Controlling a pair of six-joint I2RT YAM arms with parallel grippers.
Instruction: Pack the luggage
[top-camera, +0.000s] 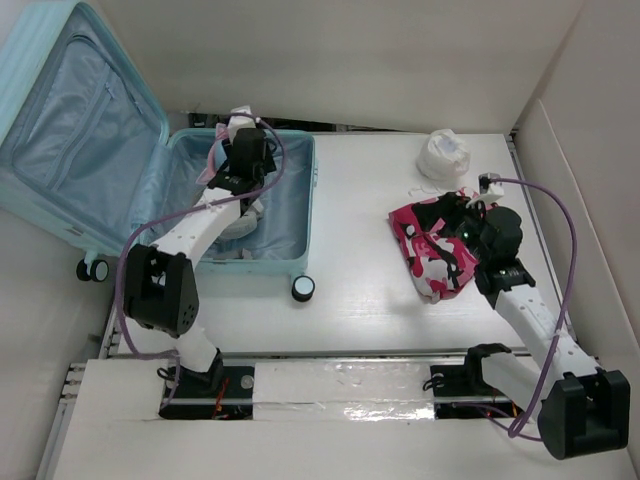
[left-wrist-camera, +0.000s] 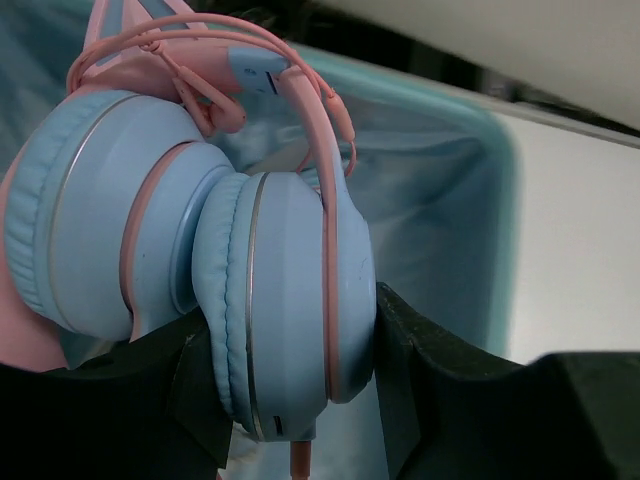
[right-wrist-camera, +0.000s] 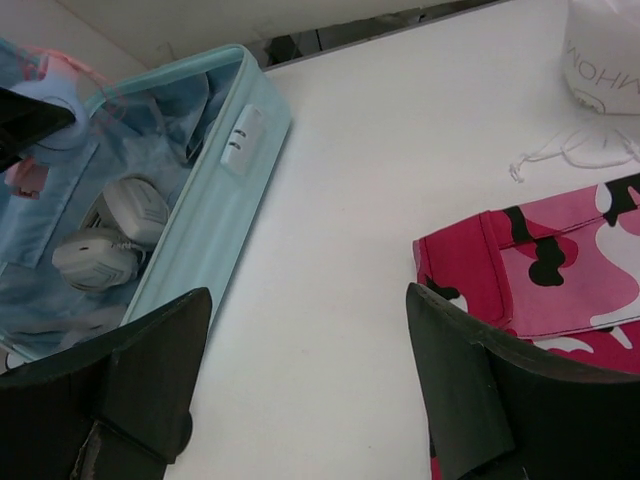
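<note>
The luggage (top-camera: 308, 200) sits at the left end of the surface (top-camera: 360, 300), lying open. Its lid is swung out to the left and tilted up, lining facing the camera, and its base shell lies flat with the cavity upward. Its long axis runs from the near edge of the surface to the far one. The wheels are at the near end, so the top of the case points away from the arms. Over the far part of the base shell, the left pincer (left-wrist-camera: 300, 390) is clamped on one ear cup of a pair of blue and pink headphones (left-wrist-camera: 150, 230), their pink cable looped on top. Some grey items (right-wrist-camera: 110, 240) already lie in the lining below; I cannot tell what they are. To the right of the luggage, well apart from it, a pink camouflage cloth (top-camera: 430, 250) lies folded. The right pincer (right-wrist-camera: 310, 370) hangs beside it with its jaws spread wide and nothing between them. A white drawstring bag (top-camera: 443, 155) sits further right of the luggage, toward the far edge. The case looks stiff, bulky and smooth-sided, probably too broad to pinch across, and likely to slide if shoved. The free edge of the lid seems the best place to take hold of it for closing. The soft lining should give under whatever is dropped in.
</note>
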